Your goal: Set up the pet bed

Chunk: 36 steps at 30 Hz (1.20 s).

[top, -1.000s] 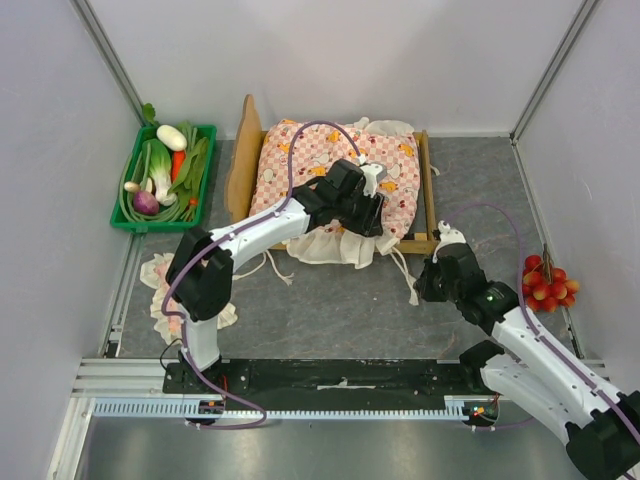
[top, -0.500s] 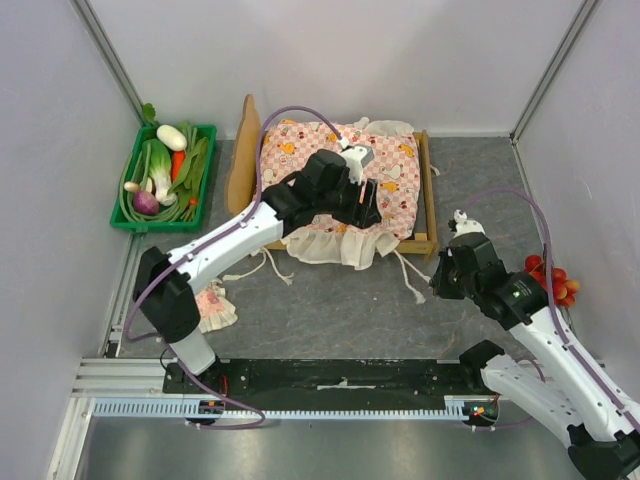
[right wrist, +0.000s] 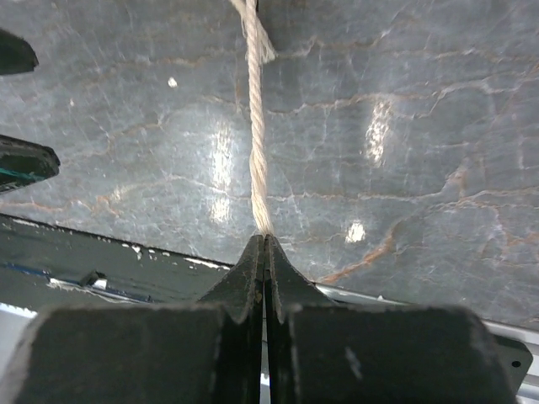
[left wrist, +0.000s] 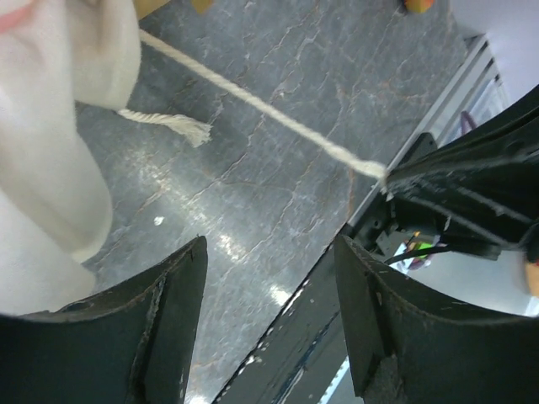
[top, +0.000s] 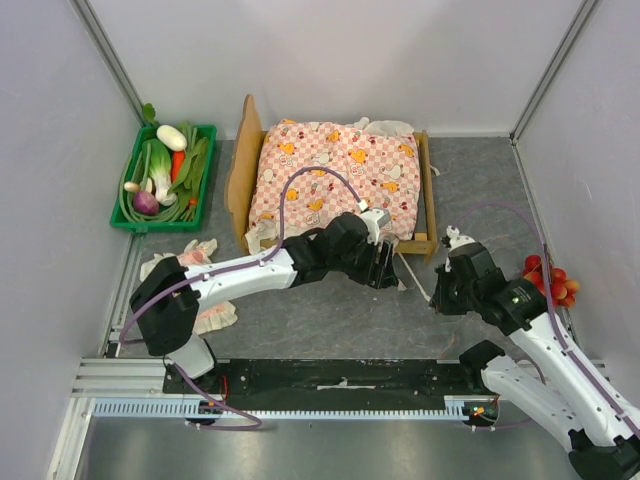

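Note:
The pet bed (top: 243, 165) stands at the back centre, its light-wood headboard on the left. The pink-checked mattress (top: 335, 175) lies in it. My left gripper (top: 385, 266) is open and empty, low over the floor just in front of the bed's near right corner. In the left wrist view (left wrist: 269, 244) the mattress's white frill (left wrist: 50, 168) is on the left. A white cord (left wrist: 269, 118) runs taut across the floor. My right gripper (top: 441, 297) is shut on this cord (right wrist: 255, 143), with its jaws pinching the cord's end (right wrist: 264, 240).
A green crate of vegetables (top: 163, 175) stands at the back left. A cluster of red fruit (top: 548, 282) lies by the right wall. A small pink frilled pillow (top: 163, 268) lies on the floor at the left, partly under my left arm.
My left gripper has come off the mattress and moved toward me, down in front of the bed. The mattress frill still hangs far over the near rail. My right gripper shifted slightly, still holding the cord.

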Tool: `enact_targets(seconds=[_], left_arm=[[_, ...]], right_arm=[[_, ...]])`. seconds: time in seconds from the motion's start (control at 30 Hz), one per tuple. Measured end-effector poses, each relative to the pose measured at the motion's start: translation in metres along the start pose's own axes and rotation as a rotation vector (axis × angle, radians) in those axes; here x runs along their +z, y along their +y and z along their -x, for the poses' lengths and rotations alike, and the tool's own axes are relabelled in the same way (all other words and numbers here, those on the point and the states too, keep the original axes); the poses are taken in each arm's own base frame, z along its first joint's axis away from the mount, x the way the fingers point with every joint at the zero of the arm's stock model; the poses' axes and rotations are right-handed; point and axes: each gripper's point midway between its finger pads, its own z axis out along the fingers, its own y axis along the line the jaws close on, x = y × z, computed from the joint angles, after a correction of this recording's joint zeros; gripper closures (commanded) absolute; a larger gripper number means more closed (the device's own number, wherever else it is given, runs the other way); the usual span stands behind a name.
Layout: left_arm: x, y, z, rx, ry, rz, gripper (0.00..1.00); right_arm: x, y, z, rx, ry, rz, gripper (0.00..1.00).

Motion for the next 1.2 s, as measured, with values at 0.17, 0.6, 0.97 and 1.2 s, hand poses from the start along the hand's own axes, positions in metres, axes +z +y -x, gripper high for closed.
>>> enact_targets(seconds=[0.17, 0.6, 0.97, 1.2], left_arm=[[0.018, -0.017, 0.000, -0.094, -0.033, -0.062, 0.32], [0.063, -0.017, -0.035, -0.495, -0.048, -0.134, 0.33], [0.073, -0.031, -0.028, -0.631, -0.086, -0.215, 0.42], [0.072, -0.028, -0.038, -0.692, -0.076, -0.215, 0.54]], right_arm=[[0.009, 0.002, -0.017, -0.006, 0.052, 0.034, 1.00], [0.025, 0.016, -0.025, 0.043, 0.016, 0.142, 1.00], [0.028, 0.022, -0.023, 0.085, -0.036, 0.192, 1.00], [0.029, 0.024, -0.021, 0.103, -0.056, 0.208, 1.00]])
